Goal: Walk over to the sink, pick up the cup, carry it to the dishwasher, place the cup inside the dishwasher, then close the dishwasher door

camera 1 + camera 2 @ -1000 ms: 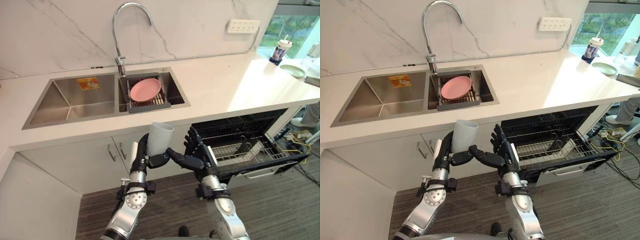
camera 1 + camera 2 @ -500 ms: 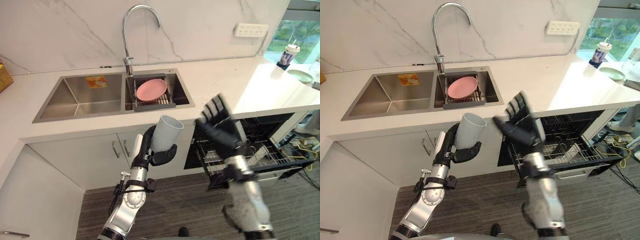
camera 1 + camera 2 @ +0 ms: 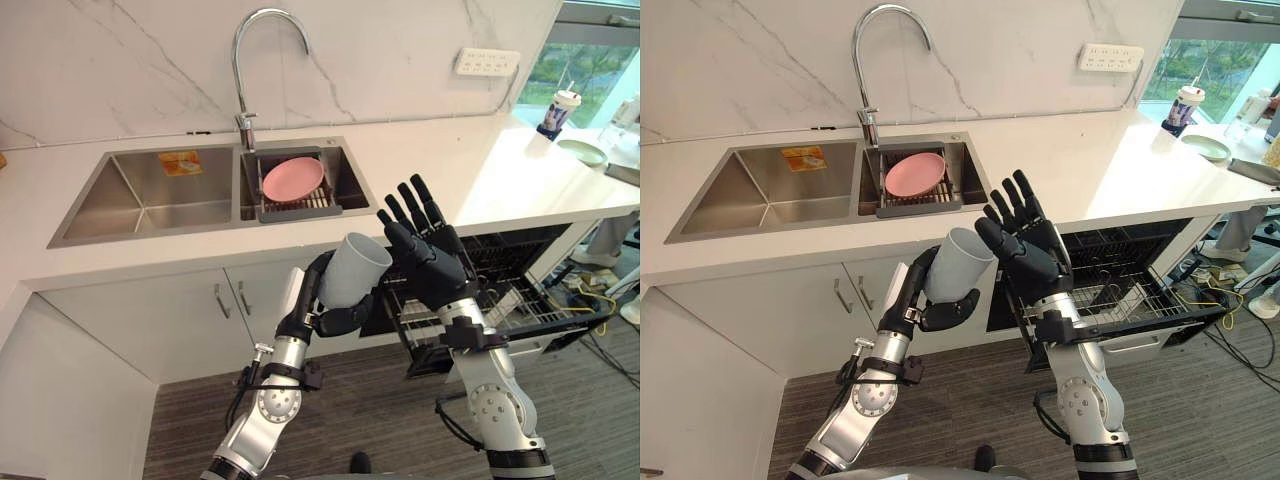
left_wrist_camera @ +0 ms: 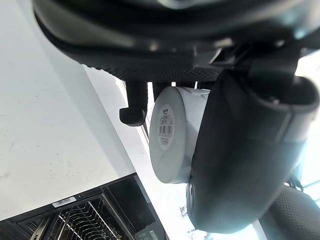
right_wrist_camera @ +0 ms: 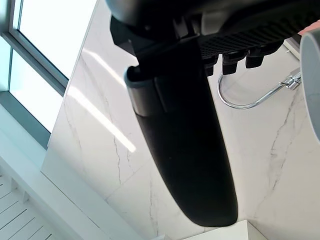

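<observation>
Currently my left hand (image 3: 338, 320) grips the tilted pale cup (image 3: 355, 270), while my right hand (image 3: 435, 265) beside it spreads straight fingers.

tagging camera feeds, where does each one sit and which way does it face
Left eye view: on the head, looking down at sink and open dishwasher; left hand holds cup, right hand open.
Right eye view: same scene, slightly offset.
Left wrist view: along left hand to cup base, dishwasher rack.
Right wrist view: past right thumb to faucet, marble wall.
Shared: cup in both eye views and left wrist view.
</observation>
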You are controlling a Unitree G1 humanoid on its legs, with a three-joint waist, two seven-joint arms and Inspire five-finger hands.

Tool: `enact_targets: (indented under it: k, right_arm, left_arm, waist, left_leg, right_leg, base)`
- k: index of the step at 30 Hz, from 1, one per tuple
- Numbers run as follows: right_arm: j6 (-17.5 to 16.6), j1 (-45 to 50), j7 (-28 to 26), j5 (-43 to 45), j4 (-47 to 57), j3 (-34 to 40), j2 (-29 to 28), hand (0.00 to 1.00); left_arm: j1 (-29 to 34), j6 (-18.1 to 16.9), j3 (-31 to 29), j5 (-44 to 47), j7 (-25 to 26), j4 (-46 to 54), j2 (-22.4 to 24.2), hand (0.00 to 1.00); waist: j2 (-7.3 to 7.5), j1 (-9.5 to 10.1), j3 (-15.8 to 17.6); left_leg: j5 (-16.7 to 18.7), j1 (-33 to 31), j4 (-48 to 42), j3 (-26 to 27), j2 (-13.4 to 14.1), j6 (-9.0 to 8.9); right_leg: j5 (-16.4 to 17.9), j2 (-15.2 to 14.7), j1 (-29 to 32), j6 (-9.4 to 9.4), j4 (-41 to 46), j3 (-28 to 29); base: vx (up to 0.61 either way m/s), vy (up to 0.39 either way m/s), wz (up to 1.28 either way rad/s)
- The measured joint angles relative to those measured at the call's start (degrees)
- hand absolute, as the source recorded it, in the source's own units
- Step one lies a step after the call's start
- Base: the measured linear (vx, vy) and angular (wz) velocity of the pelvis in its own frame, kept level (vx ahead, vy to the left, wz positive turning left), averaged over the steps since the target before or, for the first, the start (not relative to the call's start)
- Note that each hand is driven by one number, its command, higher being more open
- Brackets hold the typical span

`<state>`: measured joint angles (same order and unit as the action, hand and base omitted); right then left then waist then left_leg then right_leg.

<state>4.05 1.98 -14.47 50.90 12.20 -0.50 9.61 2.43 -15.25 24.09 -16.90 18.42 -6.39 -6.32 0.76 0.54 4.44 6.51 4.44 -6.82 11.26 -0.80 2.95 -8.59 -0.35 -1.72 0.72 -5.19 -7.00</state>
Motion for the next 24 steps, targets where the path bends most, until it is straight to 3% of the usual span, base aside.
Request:
enact_targets:
  k: [9, 13, 24]
  right_arm:
    - [0.3, 0.4, -0.6, -8.6, -0.2, -0.3, 0.3, 1.00]
    - [0.4, 1.1, -0.6, -11.4, -2.0, -0.8, 0.9, 1.00]
    - [2.9, 1.2, -1.5, -12.8, -2.6, -1.4, 1.0, 1.00]
  left_arm:
    - [0.0, 0.4, -0.1, 0.0, 0.0, 0.1, -0.5, 0.00]
    - [0.0, 0.6, -0.3, 0.0, 0.2, 5.1, -0.5, 0.00]
    - [0.0, 0.0, -1.4, 0.0, 0.3, 7.3, -0.5, 0.00]
  waist:
    - [0.02, 0.00, 0.0]
    - [0.13, 0.00, 0.1]
    - [0.12, -0.01, 0.1]
  left_leg:
    - [0.3, 0.0, -0.4, -0.2, -0.1, 0.18]
    - [0.3, 0.0, -0.4, -0.3, -0.1, 0.18]
    - [0.2, 0.1, -0.3, -0.7, -0.2, 0.19]
  right_leg:
    - [0.0, -0.1, -0.3, -0.07, 0.2, -0.2]
    - [0.1, -0.1, -0.4, -0.07, 0.2, -0.3]
    - [0.1, -0.3, -0.6, -0.16, 0.0, -0.7]
  base:
    - [0.00, 0.016, 0.01]
    - [0.00, 0.000, 0.00]
    - [0.00, 0.000, 0.01]
